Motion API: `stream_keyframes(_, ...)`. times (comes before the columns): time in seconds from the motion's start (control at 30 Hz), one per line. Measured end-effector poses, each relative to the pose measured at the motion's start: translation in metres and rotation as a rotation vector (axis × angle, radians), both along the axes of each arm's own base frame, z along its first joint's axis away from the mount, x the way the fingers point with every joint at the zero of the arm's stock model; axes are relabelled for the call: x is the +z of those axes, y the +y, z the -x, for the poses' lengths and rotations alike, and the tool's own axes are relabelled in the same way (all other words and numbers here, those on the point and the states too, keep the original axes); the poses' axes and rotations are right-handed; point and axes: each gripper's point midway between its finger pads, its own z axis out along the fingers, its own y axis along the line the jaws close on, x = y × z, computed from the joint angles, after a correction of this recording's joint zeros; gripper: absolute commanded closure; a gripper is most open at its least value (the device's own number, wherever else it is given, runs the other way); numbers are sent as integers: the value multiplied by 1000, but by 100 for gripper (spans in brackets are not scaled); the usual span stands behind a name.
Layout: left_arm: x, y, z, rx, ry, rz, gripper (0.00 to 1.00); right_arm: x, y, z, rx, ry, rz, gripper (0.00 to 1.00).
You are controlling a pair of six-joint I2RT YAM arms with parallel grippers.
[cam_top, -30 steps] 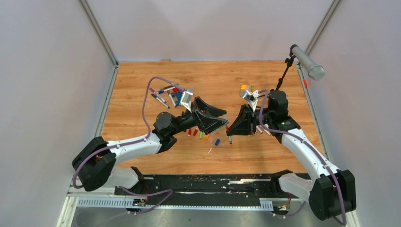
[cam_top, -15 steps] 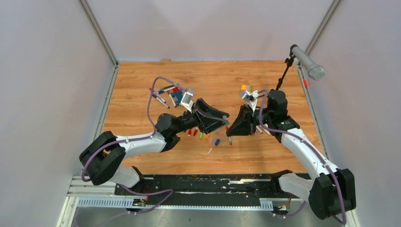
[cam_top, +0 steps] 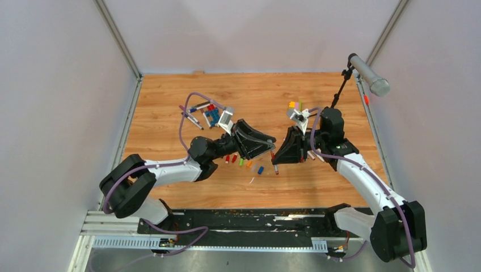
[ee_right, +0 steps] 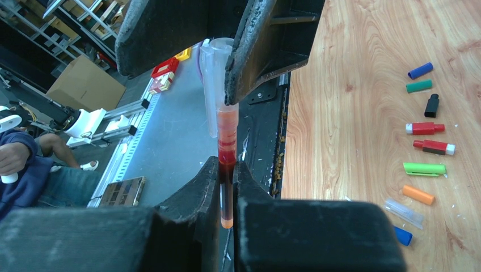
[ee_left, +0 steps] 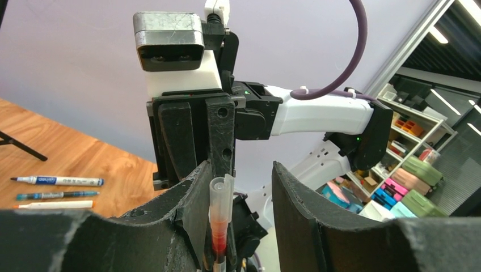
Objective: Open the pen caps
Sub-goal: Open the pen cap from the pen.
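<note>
Right wrist view: right jaws clamped tight on red pen (ee_right: 227, 148), centre frame. Its clear cap (ee_right: 211, 68) sits between left jaws above. Left wrist view shows the gap: left jaws part-open, cap touching one finger (ee_left: 195, 190). Loose caps (ee_right: 424, 128) right, on wooden surface (ee_right: 351, 102). Cardboard box (ee_right: 85, 85), shelving beyond.

Pen (ee_left: 219, 229) cut off at bottom edge (left wrist view), barrel hidden within right claw (ee_right: 227, 168)

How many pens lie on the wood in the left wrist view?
3, in a row at far left: top pen, middle pen, bottom pen. More may be hidden.
</note>
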Motion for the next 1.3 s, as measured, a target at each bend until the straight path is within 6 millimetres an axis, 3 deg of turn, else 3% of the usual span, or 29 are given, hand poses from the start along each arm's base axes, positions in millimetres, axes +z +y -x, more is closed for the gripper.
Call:
stream_keyframes(0.4, -7, -3, 2, -30, 11, -1, 59, 0, 0, 1, 4, 1, -1, 100)
stream_keyframes(0.5, -9, -4, 2, -38, 16, 0, 69, 1, 0, 2, 9, 1, -2, 100)
stream_keyframes(0.67, -12, -5, 0, -48, 22, 3, 98, 1, -1, 6, 28, 14, -3, 100)
stream_keyframes(0.8, -8, -9, 1, -87, -7, 2, 100, 1, -1, 7, 36, 24, -3, 100)
stream_keyframes(0.93, 3, -11, -11, -126, -53, -43, 100, 8, 0, 3, 26, -20, -13, 100)
stream_keyframes(1.0, 25, -8, -27, -97, -91, -22, 100, 11, 2, 0, 19, -39, -16, 100)
stream_keyframes(1.17, 123, 31, -76, 94, -262, 147, 100, -2, 9, 8, 59, 15, 2, 100)
stream_keyframes(1.3, 156, 62, -90, 201, -310, 210, 100, -8, 12, 8, 54, 25, 11, 100)
